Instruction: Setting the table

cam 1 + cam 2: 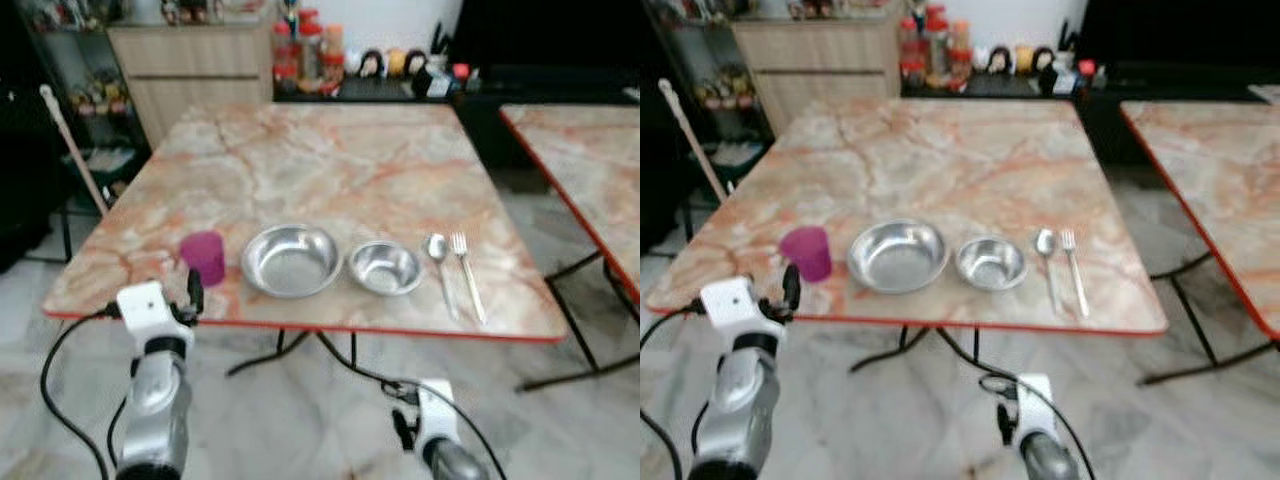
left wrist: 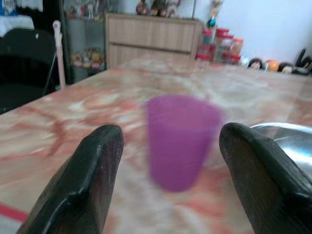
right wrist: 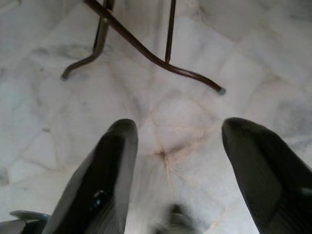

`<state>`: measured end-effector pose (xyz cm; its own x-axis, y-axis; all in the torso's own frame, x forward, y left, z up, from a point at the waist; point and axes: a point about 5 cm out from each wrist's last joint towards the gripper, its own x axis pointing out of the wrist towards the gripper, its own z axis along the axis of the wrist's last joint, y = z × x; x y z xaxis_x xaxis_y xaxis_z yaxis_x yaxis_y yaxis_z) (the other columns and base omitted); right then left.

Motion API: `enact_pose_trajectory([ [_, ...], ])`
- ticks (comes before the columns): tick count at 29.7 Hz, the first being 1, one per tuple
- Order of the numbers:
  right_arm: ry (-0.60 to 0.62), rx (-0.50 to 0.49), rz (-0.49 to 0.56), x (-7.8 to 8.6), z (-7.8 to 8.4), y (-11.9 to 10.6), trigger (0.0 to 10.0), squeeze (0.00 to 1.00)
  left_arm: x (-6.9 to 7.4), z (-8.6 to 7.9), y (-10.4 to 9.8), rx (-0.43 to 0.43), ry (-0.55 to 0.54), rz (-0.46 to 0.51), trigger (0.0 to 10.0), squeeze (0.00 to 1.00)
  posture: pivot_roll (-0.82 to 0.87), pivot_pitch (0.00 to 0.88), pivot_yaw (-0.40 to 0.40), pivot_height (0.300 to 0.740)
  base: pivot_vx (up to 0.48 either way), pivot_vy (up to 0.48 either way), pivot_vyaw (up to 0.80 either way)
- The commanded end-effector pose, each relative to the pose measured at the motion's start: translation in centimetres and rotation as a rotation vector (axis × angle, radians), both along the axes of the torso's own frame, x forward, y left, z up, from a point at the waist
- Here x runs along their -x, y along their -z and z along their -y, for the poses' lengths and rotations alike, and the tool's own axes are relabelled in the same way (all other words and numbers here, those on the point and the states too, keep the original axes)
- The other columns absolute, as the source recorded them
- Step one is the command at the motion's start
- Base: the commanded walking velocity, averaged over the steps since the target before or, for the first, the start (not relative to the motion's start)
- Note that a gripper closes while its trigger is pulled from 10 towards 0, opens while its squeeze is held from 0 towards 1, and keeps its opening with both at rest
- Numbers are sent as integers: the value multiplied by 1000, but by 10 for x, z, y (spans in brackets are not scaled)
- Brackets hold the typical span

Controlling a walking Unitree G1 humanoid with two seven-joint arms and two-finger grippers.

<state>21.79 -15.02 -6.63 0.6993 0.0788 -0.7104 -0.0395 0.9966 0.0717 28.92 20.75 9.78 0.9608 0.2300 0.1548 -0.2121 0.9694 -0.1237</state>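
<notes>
Purple plastic is what you are lining up on: the cup (image 1: 203,256) is standing near the table's (image 1: 330,170) front-left edge, and your left gripper (image 2: 168,170) is hovering just short of it, fingers spread wide. Keep both fingers level so neither clips the large bowl (image 1: 291,260) beside it. Further right are lying the small bowl (image 1: 385,267), spoon (image 1: 440,265) and fork (image 1: 466,272). Your right gripper (image 3: 178,170) is hanging parted over the floor.

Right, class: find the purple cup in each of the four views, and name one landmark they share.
Left eye: purple cup near the table's front-left edge.
Right eye: same spot, left of the large steel bowl.
Left wrist: centred between the left claw fingers.
Right wrist: floor and table legs here.
Shared landmark in the first three: the large steel bowl.
</notes>
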Motion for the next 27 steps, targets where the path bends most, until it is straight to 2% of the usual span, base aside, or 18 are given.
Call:
enact_pose_trajectory([
  [1, 5, 19, 0, 0, 7, 0, 10000, 0, 0, -1, -1, 28, -8, -3, 10000, 0, 55, 0, 33, 740, 0, 0, 0],
  [6, 3, 19, -5, 1, 7, 1, 10000, 0, -1, -1, -3, 128, 13, -18, 10000, 0, 64, 0, 26, 740, 0, 0, 0],
  [8, 4, 18, -6, 1, 7, 1, 10000, 0, -4, 2, -9, 217, 64, -33, 10000, 0, 67, 0, 23, 740, 0, 0, 0],
  [15, 2, 17, -7, 1, 6, 1, 10000, 0, -11, 10, -18, 297, 118, -73, 10000, 0, 72, 0, 21, 740, 0, 0, 0],
  [18, -4, 13, -6, 0, 4, 0, 10000, 0, -28, 21, -23, 387, 121, -118, 10000, 0, 66, 0, 20, 740, 0, 0, 0],
  [21, -3, 12, -5, -1, 4, 0, 10000, 0, -33, 26, -25, 383, 150, -136, 10000, 0, 64, 0, 19, 740, 0, 0, 0],
  [23, 1, 11, -3, -2, 4, -1, 10000, 0, -40, 39, -26, 379, 218, -188, 10000, 0, 64, 0, 18, 740, 0, 0, 0],
  [27, 10, 12, -2, -2, 6, -1, 10000, 0, -45, 52, -25, 373, 280, -230, 10000, 0, 53, 0, 24, 740, 0, 0, 0],
])
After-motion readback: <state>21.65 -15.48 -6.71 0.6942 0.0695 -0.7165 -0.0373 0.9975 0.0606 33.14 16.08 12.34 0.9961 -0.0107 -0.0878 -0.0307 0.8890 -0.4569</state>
